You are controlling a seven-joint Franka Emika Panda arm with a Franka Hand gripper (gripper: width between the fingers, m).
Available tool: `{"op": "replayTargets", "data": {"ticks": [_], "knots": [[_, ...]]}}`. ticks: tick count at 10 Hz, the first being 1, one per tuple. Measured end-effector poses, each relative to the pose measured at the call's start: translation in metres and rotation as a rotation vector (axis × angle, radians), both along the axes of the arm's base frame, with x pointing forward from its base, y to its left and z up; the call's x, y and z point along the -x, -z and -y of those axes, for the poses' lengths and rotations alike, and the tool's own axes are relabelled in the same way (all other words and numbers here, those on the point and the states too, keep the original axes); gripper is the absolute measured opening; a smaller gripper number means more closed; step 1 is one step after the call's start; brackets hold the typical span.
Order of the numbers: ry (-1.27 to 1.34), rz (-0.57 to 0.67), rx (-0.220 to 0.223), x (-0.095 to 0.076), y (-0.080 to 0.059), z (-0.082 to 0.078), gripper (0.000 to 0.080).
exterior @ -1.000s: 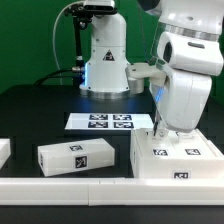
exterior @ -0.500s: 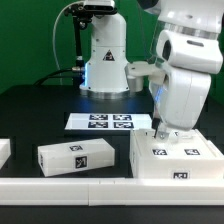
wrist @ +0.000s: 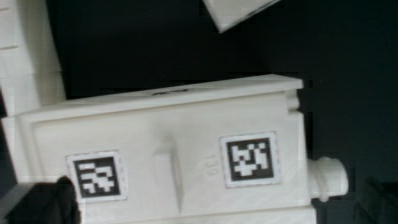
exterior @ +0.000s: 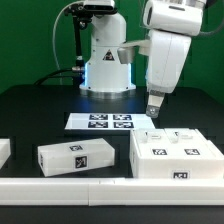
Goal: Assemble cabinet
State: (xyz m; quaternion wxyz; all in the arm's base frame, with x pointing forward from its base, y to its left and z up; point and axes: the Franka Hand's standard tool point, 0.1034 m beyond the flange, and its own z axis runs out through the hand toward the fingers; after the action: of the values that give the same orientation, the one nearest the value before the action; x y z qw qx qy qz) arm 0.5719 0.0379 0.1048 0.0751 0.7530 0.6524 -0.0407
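Note:
The cabinet point(exterior: 176, 156) is a large white box with square tags, lying at the exterior view's right near the front. In the wrist view the cabinet point(wrist: 169, 125) shows two tags and a small round knob point(wrist: 331, 176). My gripper point(exterior: 151, 110) hangs in the air above the cabinet's far left corner, clear of it. Its dark fingertips point(wrist: 39, 203) stand wide apart at the frame's edges, open and empty.
A smaller long white block point(exterior: 77, 155) with two tags lies to the left of the cabinet. The marker board point(exterior: 100, 122) lies behind it. Another white part point(exterior: 3, 151) shows at the far left edge. A white rail point(exterior: 70, 185) runs along the front. The robot base point(exterior: 105, 60) stands at the back.
My gripper has lifted off the cabinet's top and swung up and towards the exterior view's left. The cabinet stays in place.

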Motion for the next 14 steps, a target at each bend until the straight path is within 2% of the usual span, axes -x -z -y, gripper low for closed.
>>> {"op": "replayTargets", "data": {"ticks": [1, 2, 4, 5, 6, 7, 10, 12, 14], "knots": [[0.014, 0.023, -0.009, 0.002, 0.001, 0.003, 0.0796], [0.102, 0.056, -0.025, 0.016, 0.003, 0.009, 0.0797], [0.300, 0.094, -0.056, 0.040, 0.000, 0.005, 0.0797], [0.410, 0.125, -0.083, 0.052, 0.004, 0.000, 0.0797], [0.512, 0.128, -0.092, 0.059, 0.011, -0.001, 0.0797], [0.570, 0.130, -0.107, 0.055, 0.011, 0.002, 0.0797], [0.784, 0.152, -0.127, 0.055, 0.012, 0.000, 0.0797], [1.082, 0.223, -0.191, 0.061, 0.031, -0.010, 0.0797], [1.282, 0.259, -0.248, 0.063, 0.041, -0.017, 0.0797]]}}
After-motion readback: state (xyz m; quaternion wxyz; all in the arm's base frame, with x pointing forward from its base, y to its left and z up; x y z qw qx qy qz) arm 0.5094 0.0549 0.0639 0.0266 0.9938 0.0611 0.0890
